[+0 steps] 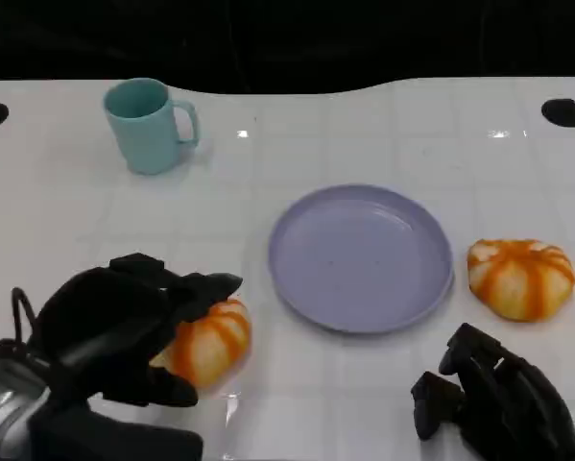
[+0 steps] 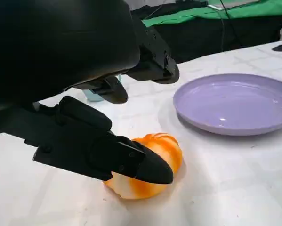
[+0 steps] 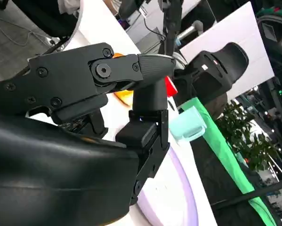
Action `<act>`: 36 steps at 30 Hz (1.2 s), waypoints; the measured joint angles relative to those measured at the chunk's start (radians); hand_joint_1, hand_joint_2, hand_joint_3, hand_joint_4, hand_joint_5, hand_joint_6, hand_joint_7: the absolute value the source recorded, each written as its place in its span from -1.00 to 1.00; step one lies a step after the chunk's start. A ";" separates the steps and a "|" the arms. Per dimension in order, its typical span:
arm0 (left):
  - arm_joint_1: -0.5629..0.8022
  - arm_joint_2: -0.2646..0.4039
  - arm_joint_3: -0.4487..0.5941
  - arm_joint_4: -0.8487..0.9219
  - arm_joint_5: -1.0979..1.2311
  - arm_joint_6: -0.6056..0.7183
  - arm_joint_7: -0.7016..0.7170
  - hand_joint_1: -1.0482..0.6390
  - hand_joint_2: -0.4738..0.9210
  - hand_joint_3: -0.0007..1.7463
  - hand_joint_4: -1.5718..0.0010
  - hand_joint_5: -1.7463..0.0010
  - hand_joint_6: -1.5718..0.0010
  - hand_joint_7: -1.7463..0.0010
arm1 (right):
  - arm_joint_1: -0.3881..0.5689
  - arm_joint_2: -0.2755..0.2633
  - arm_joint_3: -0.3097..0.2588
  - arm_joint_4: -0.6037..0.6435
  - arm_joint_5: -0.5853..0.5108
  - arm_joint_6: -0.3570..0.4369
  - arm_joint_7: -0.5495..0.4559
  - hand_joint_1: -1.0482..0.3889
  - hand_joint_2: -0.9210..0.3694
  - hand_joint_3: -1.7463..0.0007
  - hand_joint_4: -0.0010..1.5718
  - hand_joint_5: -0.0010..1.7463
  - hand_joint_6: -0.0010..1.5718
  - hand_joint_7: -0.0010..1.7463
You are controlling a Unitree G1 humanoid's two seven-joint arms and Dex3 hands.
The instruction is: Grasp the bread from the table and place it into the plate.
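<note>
Left hand (image 1: 124, 331) reaching for a bread (image 1: 210, 341) on the bench (image 1: 57, 221).
The bread lies left of the empty purple plate (image 1: 361, 257); right hand (image 1: 498, 399) rests loosely curled, holding nothing, near a second bread (image 1: 520, 279).

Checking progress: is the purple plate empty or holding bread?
Empty: the plate shows bare purple; one bread sits at the left hand, another near the right hand.

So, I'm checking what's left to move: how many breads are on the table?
2. One bread lies left of the plate under the left hand; the other bread lies right of the plate.
</note>
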 measured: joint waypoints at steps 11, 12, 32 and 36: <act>-0.182 -0.029 -0.166 0.296 0.085 0.118 0.053 -0.54 1.00 -0.99 0.45 0.74 0.52 0.98 | 0.004 -0.006 -0.002 -0.006 0.002 0.001 0.003 -0.32 -1.00 0.72 -0.01 0.94 -0.12 0.62; -0.195 -0.033 -0.178 0.319 0.086 0.126 0.054 -0.53 1.00 -0.99 0.43 0.74 0.52 0.98 | 0.005 -0.006 -0.001 -0.007 0.002 0.001 0.003 -0.32 -1.00 0.72 -0.01 0.95 -0.11 0.62; -0.339 -0.049 -0.268 0.732 -0.007 -0.039 0.498 -0.09 0.62 0.23 0.00 -1.00 0.21 -0.99 | 0.009 -0.007 -0.008 -0.008 0.010 0.016 0.004 -0.31 -1.00 0.74 -0.02 0.92 -0.14 0.62; -0.351 -0.068 -0.276 0.819 -0.005 -0.070 0.644 -0.06 0.55 0.32 -0.01 -1.00 0.20 -1.00 | 0.009 -0.008 -0.011 -0.007 0.009 0.014 0.004 -0.33 -1.00 0.74 -0.01 0.93 -0.13 0.62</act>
